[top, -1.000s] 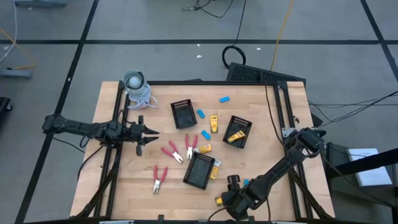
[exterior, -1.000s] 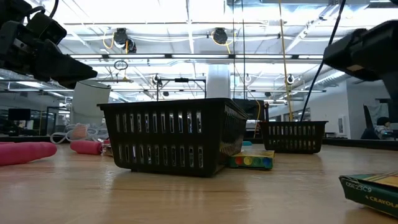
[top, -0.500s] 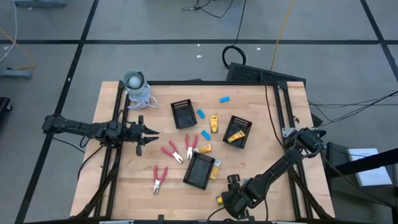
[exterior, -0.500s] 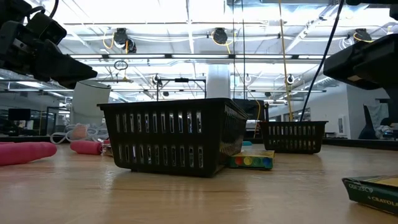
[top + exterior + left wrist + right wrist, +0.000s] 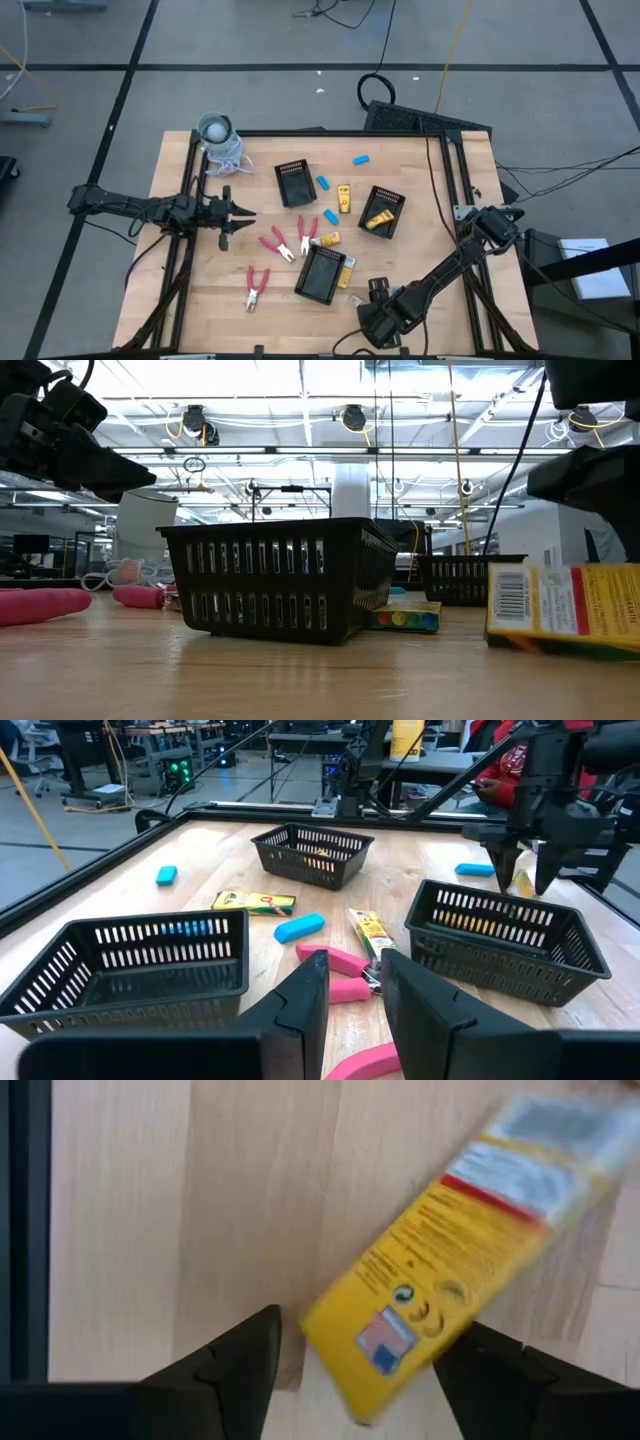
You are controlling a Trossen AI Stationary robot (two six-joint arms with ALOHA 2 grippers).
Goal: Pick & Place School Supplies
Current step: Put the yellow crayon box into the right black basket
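Pale wood-plank tabletop with black metal rails. Three black slotted plastic trays stand on it: one toward the far side, one toward the right, one near the front. Red-handled pliers lie flat among them, near light-blue oblong pieces. A yellow crayon box, flat, rectangular, with printed labels and a barcode, lies tilted at the front edge between the spread fingers of the right end effector, which is open; whether they touch it cannot be made out. The box is blurred and cut off in the wrist view. Left end effector, at the left edge, jaws narrowly parted, empty.
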